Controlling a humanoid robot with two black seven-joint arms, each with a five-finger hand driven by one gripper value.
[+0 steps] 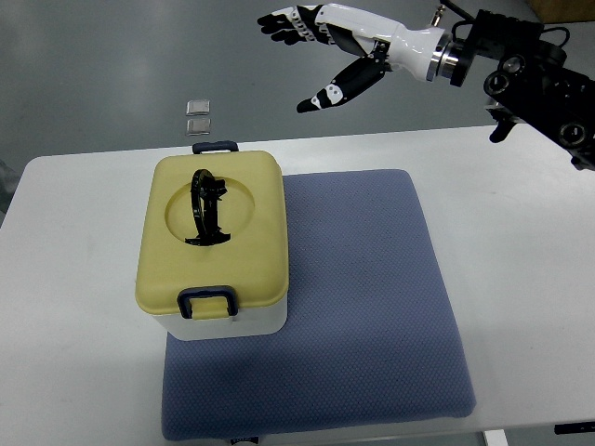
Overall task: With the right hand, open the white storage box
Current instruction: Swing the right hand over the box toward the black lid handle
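Top view, right hand (pixel 325 56) spread, well apart from box (pixel 212 246)

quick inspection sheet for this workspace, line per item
surface: white table with a blue mat on it
job's things: white storage box stands on the mat's left part, yellow lid on, both dark latches down, black handle standing upright in the lid's recess
clutter: nothing seen on the table
grippers: right hand raised beyond the table's far edge, fingers spread, holding nothing, apart from the box; left hand not in view
cables: black cable at the right arm
surroundings: grey floor, two small square tiles on it
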